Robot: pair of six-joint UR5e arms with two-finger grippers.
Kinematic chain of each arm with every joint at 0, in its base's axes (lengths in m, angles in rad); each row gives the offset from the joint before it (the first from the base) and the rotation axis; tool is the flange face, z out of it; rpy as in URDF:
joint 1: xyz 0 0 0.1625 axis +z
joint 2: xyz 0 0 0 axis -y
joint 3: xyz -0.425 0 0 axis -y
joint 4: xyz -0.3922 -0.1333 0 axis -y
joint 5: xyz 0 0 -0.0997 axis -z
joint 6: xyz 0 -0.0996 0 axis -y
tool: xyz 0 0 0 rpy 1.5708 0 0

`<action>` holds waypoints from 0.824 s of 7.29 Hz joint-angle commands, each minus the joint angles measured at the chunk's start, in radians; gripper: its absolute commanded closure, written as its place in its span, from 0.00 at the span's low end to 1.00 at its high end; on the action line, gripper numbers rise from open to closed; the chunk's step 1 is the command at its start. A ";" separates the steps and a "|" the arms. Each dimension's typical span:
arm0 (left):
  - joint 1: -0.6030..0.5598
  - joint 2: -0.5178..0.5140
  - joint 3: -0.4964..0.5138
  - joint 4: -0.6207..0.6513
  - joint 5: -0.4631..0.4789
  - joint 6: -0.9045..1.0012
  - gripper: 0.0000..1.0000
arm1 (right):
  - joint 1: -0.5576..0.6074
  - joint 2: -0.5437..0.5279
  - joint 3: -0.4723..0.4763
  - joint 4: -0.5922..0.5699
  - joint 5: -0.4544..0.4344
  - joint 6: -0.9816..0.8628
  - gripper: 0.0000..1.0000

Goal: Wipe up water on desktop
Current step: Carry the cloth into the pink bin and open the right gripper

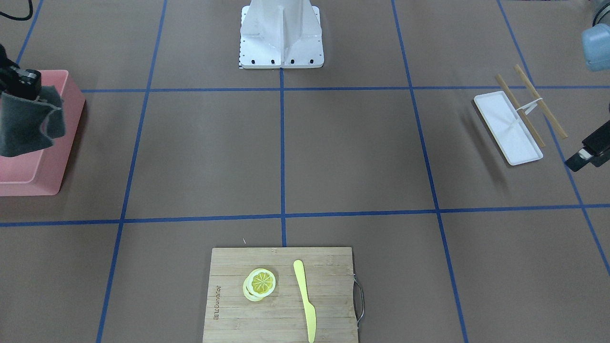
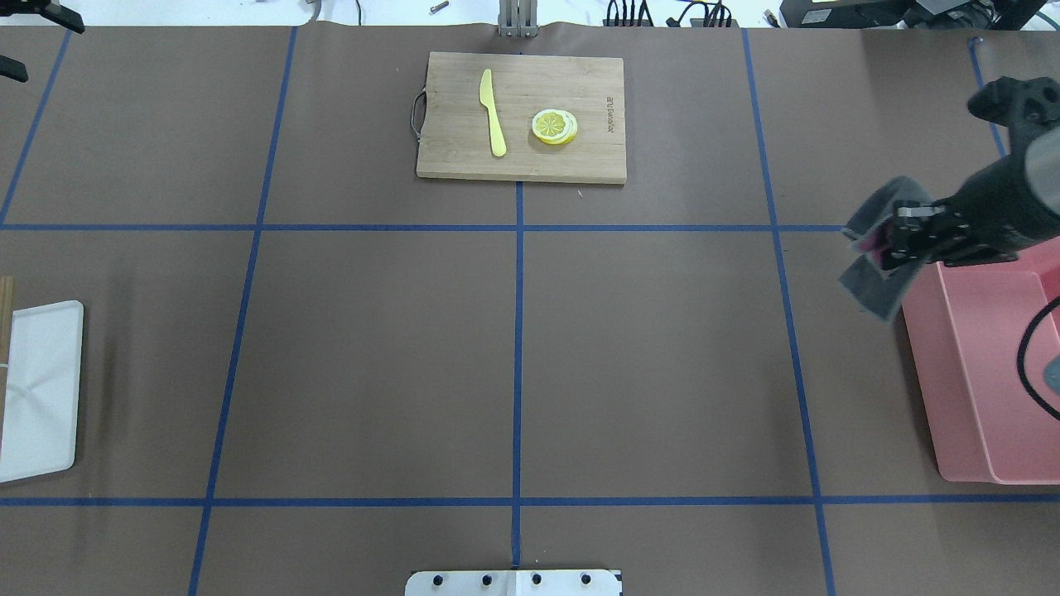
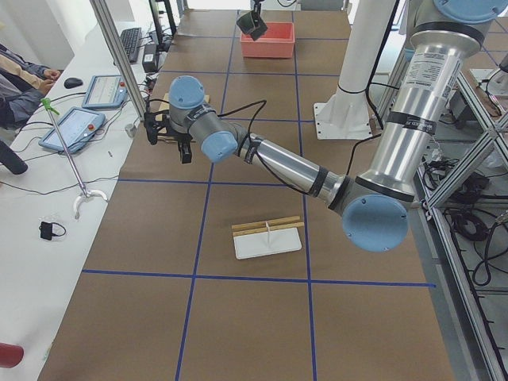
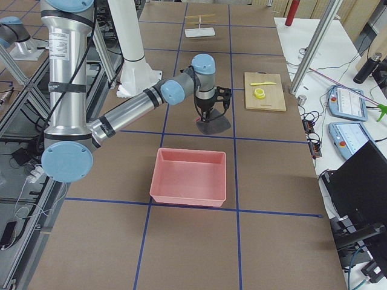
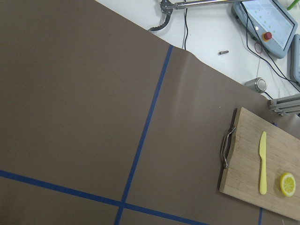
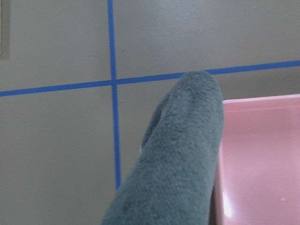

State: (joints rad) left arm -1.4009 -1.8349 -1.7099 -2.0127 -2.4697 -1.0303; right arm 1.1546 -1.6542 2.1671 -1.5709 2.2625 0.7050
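The desktop (image 2: 373,356) is a matte brown tabletop crossed by blue tape lines; I see no water on it. My right gripper (image 2: 903,236) is shut on a dark grey cloth (image 2: 876,277) and holds it in the air over the far edge of a pink bin (image 2: 977,372). The cloth hangs down in the front-facing view (image 1: 26,126) and covers the lower middle of the right wrist view (image 6: 178,159). My left gripper (image 2: 33,41) is open and empty, high over the table's far left part. Only its black fingers (image 2: 60,14) show overhead.
A bamboo cutting board (image 2: 464,157) with a yellow knife (image 2: 493,112) and lemon slices (image 2: 554,127) lies at the far middle. A white tray (image 2: 41,389) with chopsticks (image 1: 541,101) lies at the left. The robot base (image 1: 281,33) stands at the near middle.
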 commanded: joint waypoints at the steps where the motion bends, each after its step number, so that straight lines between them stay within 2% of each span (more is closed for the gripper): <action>1: -0.061 0.102 0.001 0.002 0.059 0.285 0.02 | 0.139 -0.128 -0.079 0.000 0.018 -0.297 1.00; 2: -0.070 0.164 0.004 0.002 0.102 0.428 0.02 | 0.152 -0.165 -0.107 0.000 0.026 -0.379 1.00; 3: -0.090 0.189 0.015 0.003 0.104 0.499 0.02 | 0.151 -0.167 -0.108 -0.001 0.026 -0.380 1.00; 4: -0.102 0.207 0.013 0.029 0.079 0.521 0.02 | 0.151 -0.165 -0.124 0.003 0.029 -0.380 1.00; 5: -0.110 0.207 0.012 0.117 0.010 0.595 0.02 | 0.149 -0.165 -0.128 0.005 0.031 -0.380 1.00; 6: -0.133 0.210 0.012 0.196 -0.003 0.704 0.02 | 0.149 -0.165 -0.128 0.008 0.031 -0.380 1.00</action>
State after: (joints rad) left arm -1.5108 -1.6316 -1.6981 -1.9117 -2.4364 -0.4450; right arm 1.3036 -1.8185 2.0431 -1.5666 2.2922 0.3273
